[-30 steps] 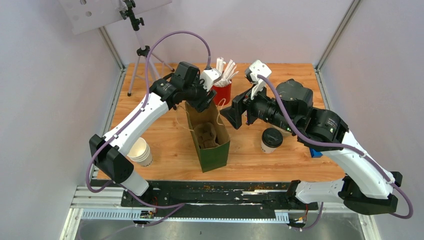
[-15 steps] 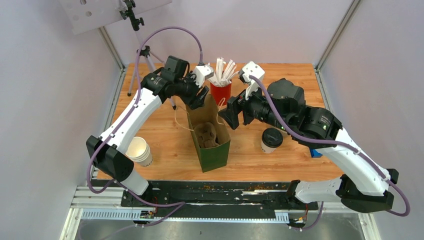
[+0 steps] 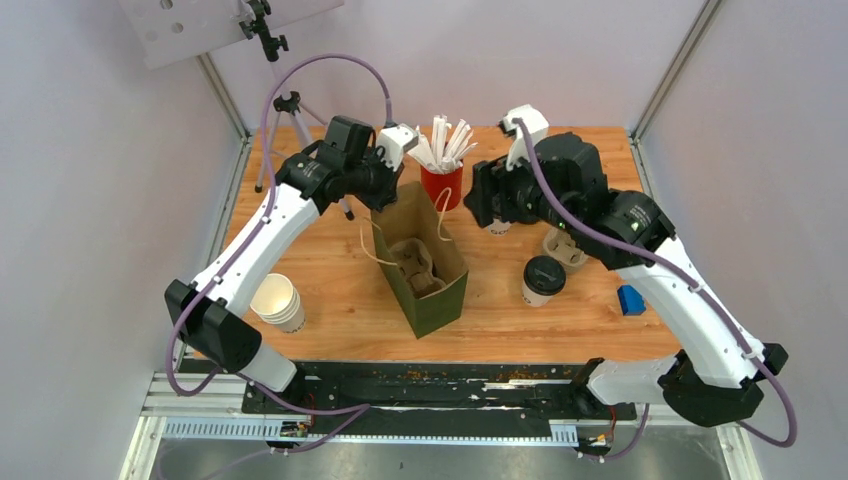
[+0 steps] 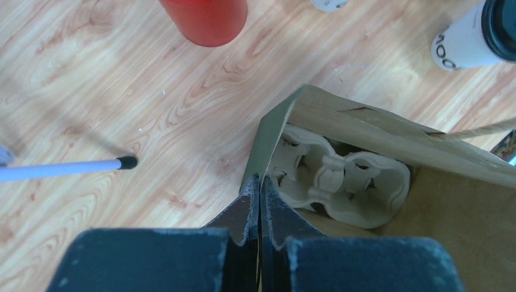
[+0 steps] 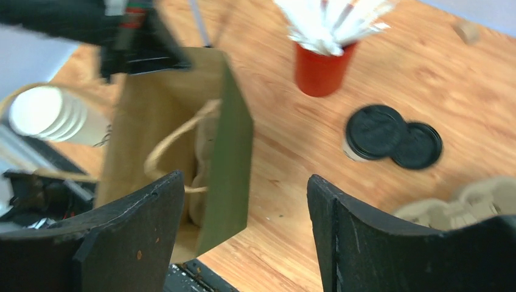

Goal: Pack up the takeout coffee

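The takeout coffee (image 3: 543, 280), a white cup with a black lid, stands on the table right of the green paper bag (image 3: 440, 305); it also shows in the left wrist view (image 4: 471, 42). The bag stands open with a cardboard cup carrier (image 4: 341, 182) in its bottom. My left gripper (image 3: 388, 200) is shut on the bag's far left rim corner, the paper pinched between its fingers (image 4: 246, 207). My right gripper (image 3: 482, 200) hangs open above the table right of the bag (image 5: 234, 140), holding nothing, and is apart from the coffee.
A red cup of white sticks (image 3: 443, 180) stands just behind the bag. Another white cup with a black lid and a loose black lid are under the right gripper, with a second cardboard carrier (image 3: 565, 250) beside them. A stack of white cups (image 3: 280, 300) is front left, a small tripod (image 3: 285, 110) back left and a blue block (image 3: 629, 300) right.
My left gripper has closed on the bag's rim corner, and the bag's top has shifted slightly. My right gripper has drawn back from the bag's right side toward the far right.
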`<act>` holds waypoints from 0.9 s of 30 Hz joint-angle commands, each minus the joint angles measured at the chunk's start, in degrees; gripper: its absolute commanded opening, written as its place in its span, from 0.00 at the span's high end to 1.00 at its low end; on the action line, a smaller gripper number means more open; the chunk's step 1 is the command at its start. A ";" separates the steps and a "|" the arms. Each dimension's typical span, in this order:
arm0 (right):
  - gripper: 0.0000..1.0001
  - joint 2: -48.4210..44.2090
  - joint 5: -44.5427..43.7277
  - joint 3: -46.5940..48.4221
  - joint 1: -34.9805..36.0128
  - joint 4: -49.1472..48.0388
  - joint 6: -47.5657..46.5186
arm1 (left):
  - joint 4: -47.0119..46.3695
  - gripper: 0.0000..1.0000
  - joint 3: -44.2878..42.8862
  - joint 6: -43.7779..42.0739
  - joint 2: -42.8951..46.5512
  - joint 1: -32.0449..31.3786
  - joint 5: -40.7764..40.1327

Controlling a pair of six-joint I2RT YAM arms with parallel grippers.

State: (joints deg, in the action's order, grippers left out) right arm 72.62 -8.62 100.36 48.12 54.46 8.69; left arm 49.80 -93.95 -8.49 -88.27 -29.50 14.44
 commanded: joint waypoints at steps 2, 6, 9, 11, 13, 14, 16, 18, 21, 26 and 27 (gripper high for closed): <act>0.26 -1.22 3.50 -4.42 -10.74 1.84 2.54 | -8.09 1.00 4.54 15.95 6.20 0.05 -5.50; 0.25 -0.83 3.68 -8.97 -16.98 3.35 0.32 | -7.25 1.00 5.47 21.16 7.41 0.06 -9.75; 0.24 0.33 3.75 -13.61 -21.77 5.29 -0.29 | -4.30 1.00 4.20 22.39 7.27 0.05 -12.56; 0.22 0.31 3.41 -17.83 -24.48 5.35 0.43 | -2.34 1.00 3.24 22.69 7.01 0.05 -12.93; 0.19 -0.47 4.29 -22.41 -26.70 4.06 1.15 | -0.86 1.00 2.53 23.01 6.87 0.07 -12.75; 0.17 -0.97 4.69 -24.57 -27.61 3.41 1.63 | -0.32 0.99 2.39 23.14 6.95 0.06 -12.50; 0.15 -1.60 5.51 -28.04 -28.96 2.46 2.72 | 0.44 0.90 2.36 23.47 7.37 0.05 -12.33; 0.15 -1.63 5.68 -30.49 -29.66 2.24 3.54 | 1.21 0.78 2.29 23.42 7.92 0.05 -12.41; 0.15 -1.17 6.46 -32.69 -30.41 2.43 4.76 | 2.18 0.62 2.23 22.86 8.99 0.05 -13.63; 0.15 -0.07 5.76 -33.87 -30.72 4.61 6.39 | 3.09 0.46 2.13 21.31 10.66 0.05 -14.28; 0.15 0.18 5.55 -33.91 -30.72 5.18 6.46 | 3.37 0.43 1.99 21.39 11.07 0.05 -15.45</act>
State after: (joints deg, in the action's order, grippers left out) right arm 72.73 -2.90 66.87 17.80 58.43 12.82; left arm 52.34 -89.01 13.52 -80.51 -29.50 1.06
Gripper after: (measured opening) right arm 0.845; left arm 0.524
